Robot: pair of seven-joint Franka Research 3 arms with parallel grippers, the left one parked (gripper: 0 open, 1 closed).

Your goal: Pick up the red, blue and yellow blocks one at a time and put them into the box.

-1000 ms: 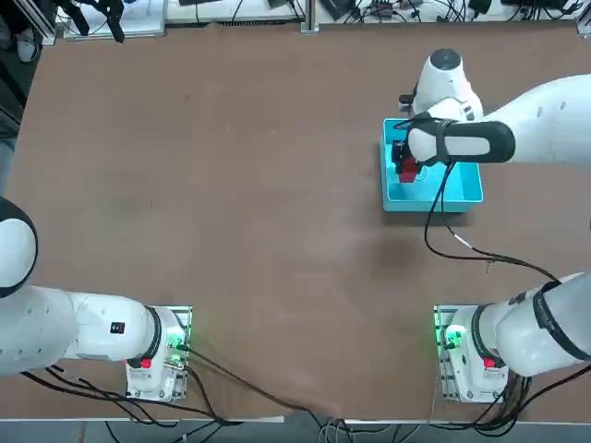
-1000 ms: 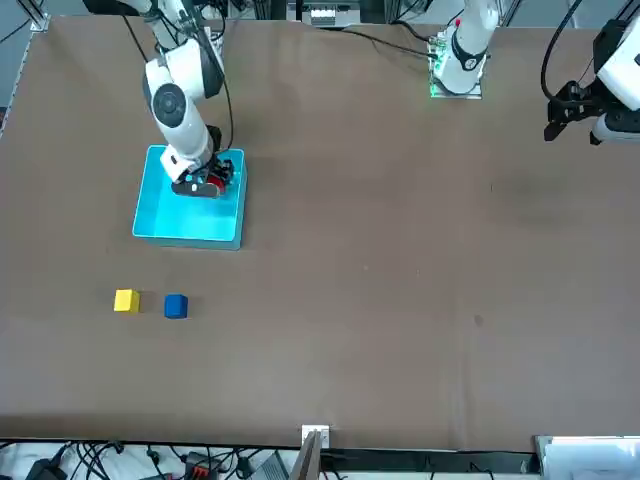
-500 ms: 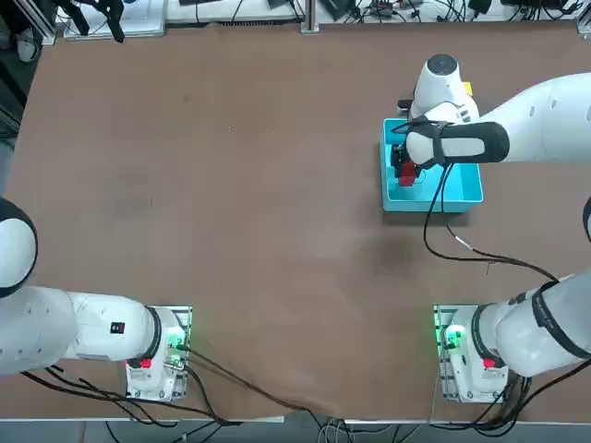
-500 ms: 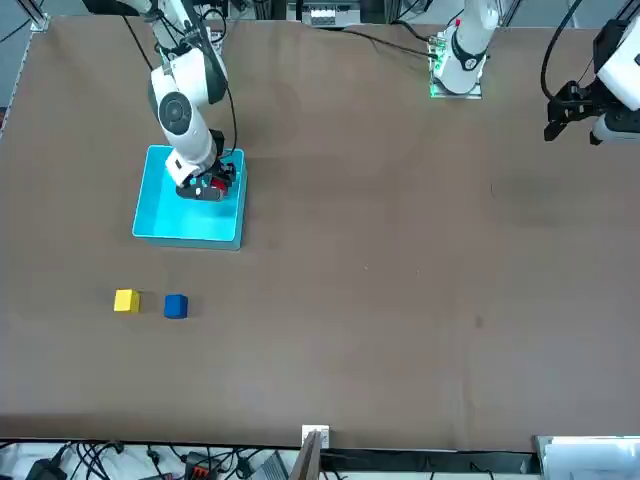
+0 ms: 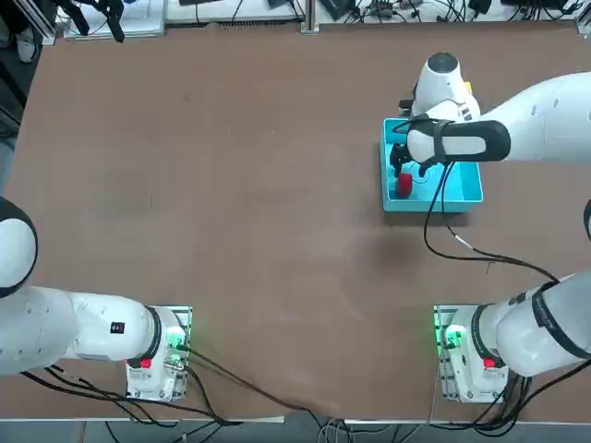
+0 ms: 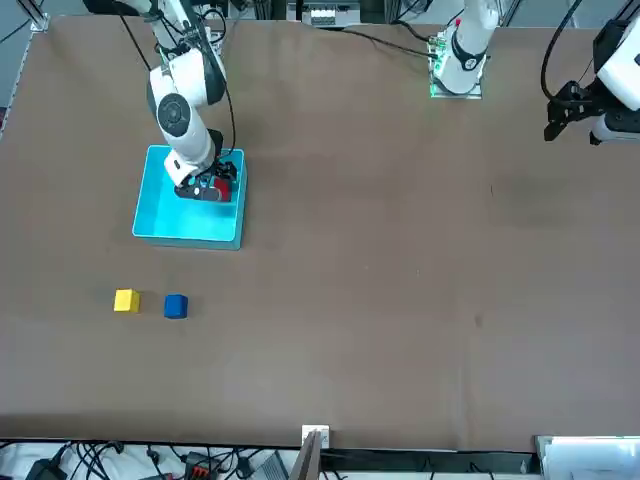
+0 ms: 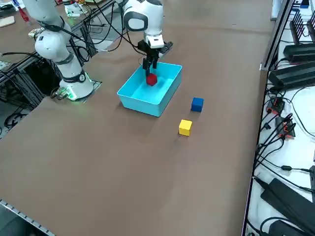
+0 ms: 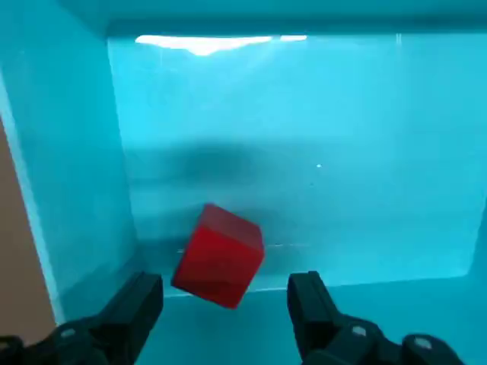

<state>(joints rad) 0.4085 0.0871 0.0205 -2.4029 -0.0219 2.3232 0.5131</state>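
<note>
The red block point(image 5: 404, 184) point(image 8: 219, 255) lies loose in the cyan-blue box point(image 5: 464, 190) point(image 7: 141, 97), near the wall on the robot's left, and looks tilted in the wrist view. My right gripper point(image 5: 402, 164) point(image 8: 224, 292) hangs just above it, open, with both fingers point(image 8: 140, 298) clear of the cube. The yellow block point(image 6: 126, 300) point(image 7: 185, 127) and the blue block point(image 6: 176, 306) point(image 7: 197, 104) sit side by side on the table beyond the box's far wall. From overhead the arm hides the blue block.
The brown table point(image 5: 231, 203) spreads wide to the left of the box. Cables and equipment point(image 7: 290, 73) line the table's far edge. My right arm's cable point(image 5: 443, 231) trails over the box's near wall.
The red block has left the gripper and dropped onto the box floor. The fingers have spread apart, and the gripper has stayed over the box.
</note>
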